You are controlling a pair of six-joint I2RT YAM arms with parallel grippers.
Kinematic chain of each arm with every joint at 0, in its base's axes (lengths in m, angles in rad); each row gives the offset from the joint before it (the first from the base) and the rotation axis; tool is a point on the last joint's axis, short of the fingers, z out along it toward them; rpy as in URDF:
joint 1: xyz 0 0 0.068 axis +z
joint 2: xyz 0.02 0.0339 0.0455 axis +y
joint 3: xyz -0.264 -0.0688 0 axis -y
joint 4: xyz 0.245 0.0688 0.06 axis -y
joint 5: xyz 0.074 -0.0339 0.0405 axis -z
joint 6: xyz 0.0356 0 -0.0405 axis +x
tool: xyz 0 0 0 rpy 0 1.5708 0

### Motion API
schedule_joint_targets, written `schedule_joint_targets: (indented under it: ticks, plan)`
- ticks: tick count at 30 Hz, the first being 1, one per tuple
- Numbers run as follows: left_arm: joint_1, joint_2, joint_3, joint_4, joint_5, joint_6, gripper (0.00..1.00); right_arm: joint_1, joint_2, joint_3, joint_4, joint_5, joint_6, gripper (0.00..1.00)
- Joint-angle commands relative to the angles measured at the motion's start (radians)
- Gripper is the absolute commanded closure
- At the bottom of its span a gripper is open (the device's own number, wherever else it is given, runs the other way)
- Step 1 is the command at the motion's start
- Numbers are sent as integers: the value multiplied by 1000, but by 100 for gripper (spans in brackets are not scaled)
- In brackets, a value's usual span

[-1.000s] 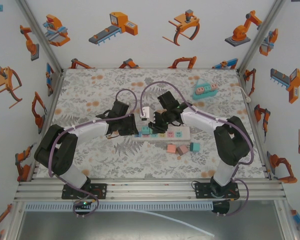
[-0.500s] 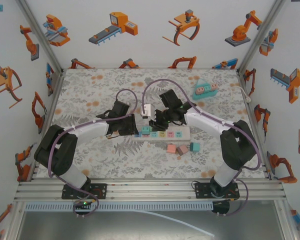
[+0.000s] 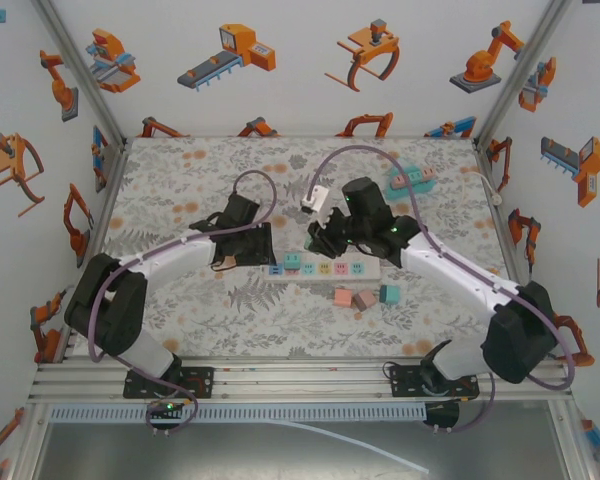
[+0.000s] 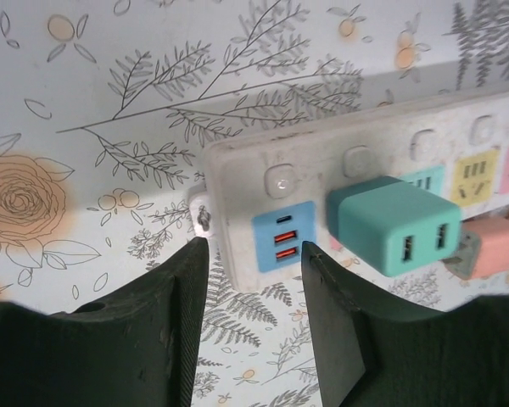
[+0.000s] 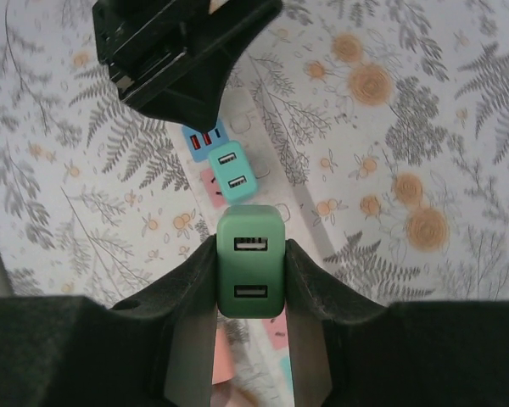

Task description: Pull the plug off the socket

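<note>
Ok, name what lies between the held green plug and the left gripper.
In the right wrist view, a teal charger plugged into the power strip, then the strip's blue USB panel, lie between the green plug and the left gripper.

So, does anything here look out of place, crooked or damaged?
Nothing looks damaged or askew. The green plug sits squarely in the right gripper, clear of the power strip; the teal plug is seated straight.
</note>
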Motion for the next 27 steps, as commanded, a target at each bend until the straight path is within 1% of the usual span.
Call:
schedule_joint_targets:
  ticks: [1, 4, 7, 11, 14, 18, 22, 23, 26, 27]
  plan:
    - [3, -73, 40, -32, 8, 29, 52, 3, -90, -33, 49, 138, 361, 99]
    - [2, -132, 36, -36, 18, 58, 51, 3, -162, -91, 66, 215, 543, 99]
    - [1, -212, 13, -31, 36, 117, 50, 3, -232, -176, 93, 278, 700, 99]
    - [-2, -355, -32, -2, 78, 217, 50, 8, -316, -308, 194, 319, 883, 100]
    - [-6, -455, -60, 11, 107, 286, 49, 26, -352, -390, 269, 359, 996, 100]
    - [-11, -562, -81, 6, 140, 371, 49, 84, -339, -460, 328, 418, 1049, 100]
    - [-25, -637, -99, -11, 240, 504, 46, 147, -278, -487, 379, 454, 1085, 100]
    - [-32, -654, -103, -18, 250, 530, 46, 162, -263, -494, 398, 469, 1098, 100]
    - [-46, -700, -117, -34, 234, 585, 43, 208, -208, -515, 462, 518, 1143, 100]
    - [-47, -711, -121, -36, 236, 596, 39, 221, -188, -520, 477, 538, 1163, 100]
